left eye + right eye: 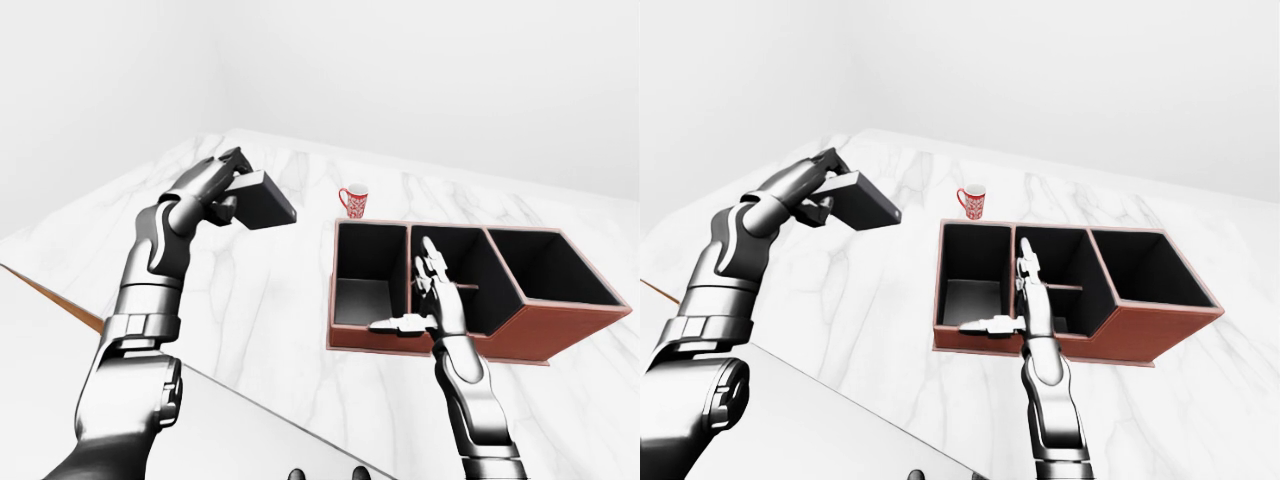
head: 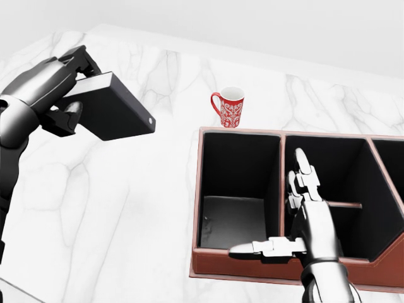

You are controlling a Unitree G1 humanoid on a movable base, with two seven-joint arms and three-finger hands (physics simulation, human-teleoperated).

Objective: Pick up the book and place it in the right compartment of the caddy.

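A dark grey book (image 2: 117,107) hangs well above the white marble table (image 2: 126,208), tilted with its right end lower. My left hand (image 2: 77,85) is shut on the book's left end, fingers over the top and thumb underneath. The brown caddy (image 2: 252,268) with black insides lies at the lower right of the head view. Its right compartment (image 1: 545,265) shows whole in the left-eye view. My right hand (image 2: 278,208) is open and flat, fingers pointing up and thumb out to the left, over the caddy's lower wall near the divider between the left and middle compartments.
A red mug (image 2: 230,107) with a white pattern stands just above the caddy's left compartment. The middle compartment has a low cross divider (image 2: 344,204). The table's edge (image 1: 60,300) runs along the lower left of the left-eye view.
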